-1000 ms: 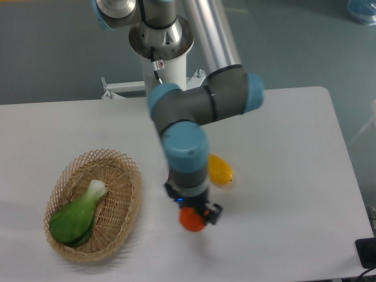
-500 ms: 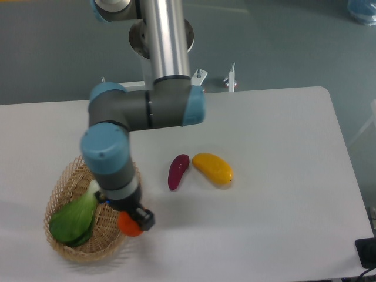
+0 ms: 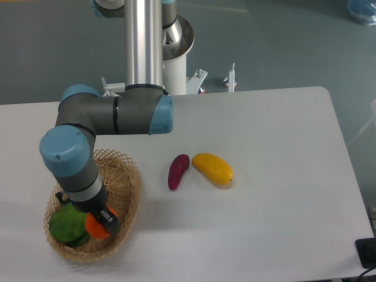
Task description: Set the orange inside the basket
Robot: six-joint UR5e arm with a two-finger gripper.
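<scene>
The orange (image 3: 95,227) is a small bright round fruit held over the inside of the tan wicker basket (image 3: 128,182) at the table's front left. My gripper (image 3: 100,224) is shut on the orange, with a dark finger (image 3: 109,221) showing at its right side. The arm's wrist hides the top of the fruit and the middle of the basket. A green leafy vegetable (image 3: 66,227) lies in the basket just left of the orange; whether the orange touches it or the basket floor I cannot tell.
A dark red elongated vegetable (image 3: 178,171) and a yellow mango-shaped fruit (image 3: 212,168) lie side by side mid-table, right of the basket. The arm's base post (image 3: 176,64) stands at the table's back edge.
The gripper has carried the orange leftwards, from mid-table front, past the basket's right rim, to over the basket's inside. The arm swung left, uncovering the red vegetable and yellow fruit.
</scene>
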